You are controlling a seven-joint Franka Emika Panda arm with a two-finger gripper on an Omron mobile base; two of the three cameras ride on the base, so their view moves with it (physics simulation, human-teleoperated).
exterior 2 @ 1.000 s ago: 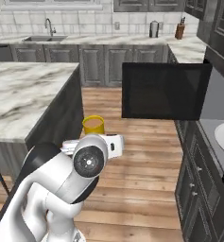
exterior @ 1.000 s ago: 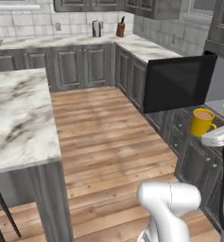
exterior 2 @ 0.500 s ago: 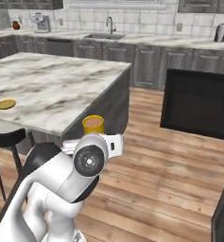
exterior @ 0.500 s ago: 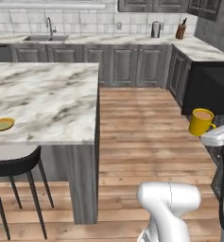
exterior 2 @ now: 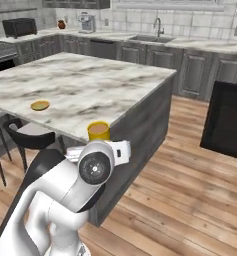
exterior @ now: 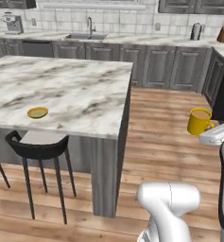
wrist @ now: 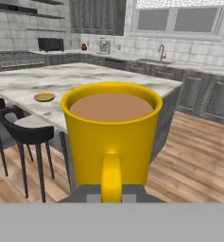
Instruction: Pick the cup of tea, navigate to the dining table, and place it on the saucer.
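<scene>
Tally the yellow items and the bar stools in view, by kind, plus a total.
Cups of tea: 1, the cup, upright in the hand, off the table.
Saucers: 1, the saucer on the table near its front edge.
Stools: 1 in full, the stool tucked under that edge.
Total: 3

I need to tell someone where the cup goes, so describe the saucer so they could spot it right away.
Look at the dining table, the big marble-topped island in the middle of the kitchen. Near its front edge, above the black stool, lies the saucer. It is a small, flat, round yellow dish with a greenish centre, alone on the white top.
</scene>
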